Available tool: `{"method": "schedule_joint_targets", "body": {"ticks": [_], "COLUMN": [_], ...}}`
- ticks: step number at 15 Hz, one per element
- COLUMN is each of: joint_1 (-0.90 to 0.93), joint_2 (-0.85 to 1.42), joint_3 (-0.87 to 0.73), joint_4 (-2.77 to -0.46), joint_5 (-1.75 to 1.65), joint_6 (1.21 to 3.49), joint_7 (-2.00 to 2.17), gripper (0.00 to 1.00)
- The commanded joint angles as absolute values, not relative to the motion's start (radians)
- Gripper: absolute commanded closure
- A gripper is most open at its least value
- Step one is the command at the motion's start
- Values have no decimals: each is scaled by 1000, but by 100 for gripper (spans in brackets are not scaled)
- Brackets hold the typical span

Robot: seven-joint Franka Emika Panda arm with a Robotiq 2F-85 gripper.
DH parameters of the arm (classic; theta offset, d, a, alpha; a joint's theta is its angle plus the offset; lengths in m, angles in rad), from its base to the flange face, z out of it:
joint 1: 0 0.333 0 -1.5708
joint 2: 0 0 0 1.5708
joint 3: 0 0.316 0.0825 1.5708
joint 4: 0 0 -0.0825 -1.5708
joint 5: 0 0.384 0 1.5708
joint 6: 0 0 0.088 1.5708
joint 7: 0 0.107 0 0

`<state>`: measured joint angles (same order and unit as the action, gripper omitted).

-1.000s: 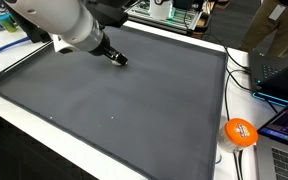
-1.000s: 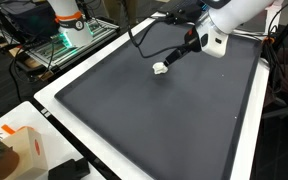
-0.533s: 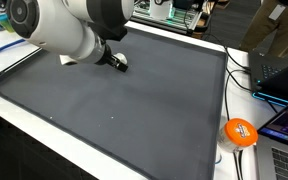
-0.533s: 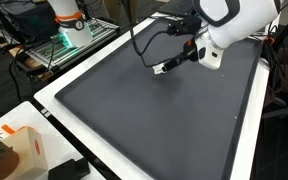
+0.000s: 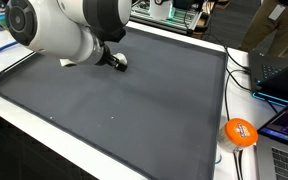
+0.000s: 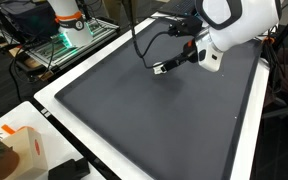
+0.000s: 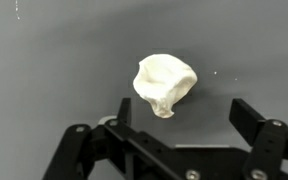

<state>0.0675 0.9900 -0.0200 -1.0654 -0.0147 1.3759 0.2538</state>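
A small crumpled white lump [image 7: 164,82] lies on the dark grey mat [image 7: 44,80]. In the wrist view my gripper [image 7: 184,110] hovers just short of it, its black fingers [image 7: 246,112] spread wide with nothing between them. The lump sits ahead of the gap, slightly toward one finger. In both exterior views the arm's big white body leans over the far part of the mat [image 5: 134,110], and the gripper [image 5: 117,62] [image 6: 164,68] points down at the lump [image 6: 158,70], which shows at the fingertips.
The mat [image 6: 154,120] is framed by a white table border [image 6: 54,105]. An orange round object [image 5: 240,132] and laptops [image 5: 279,70] with cables lie past one edge. A cardboard box [image 6: 19,150] and another robot base [image 6: 69,25] stand beyond the other side.
A second ago the arm stood more upright; it has swung down and turned over the lump. Over the last half second almost nothing moved, and the fingers stayed open.
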Motion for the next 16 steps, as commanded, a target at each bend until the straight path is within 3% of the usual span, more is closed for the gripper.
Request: {"method": "schedule_joint_targets", "body": {"ticks": [1,16], "joint_1": [72,71], "joint_2": [1021,1027], "joint_3": [-27,-26], "joint_4": [-1011,-989], "joint_5": [-11,-10], "joint_6": [1314,1376], "joint_7": [257,258], "gripper": [0,0]}}
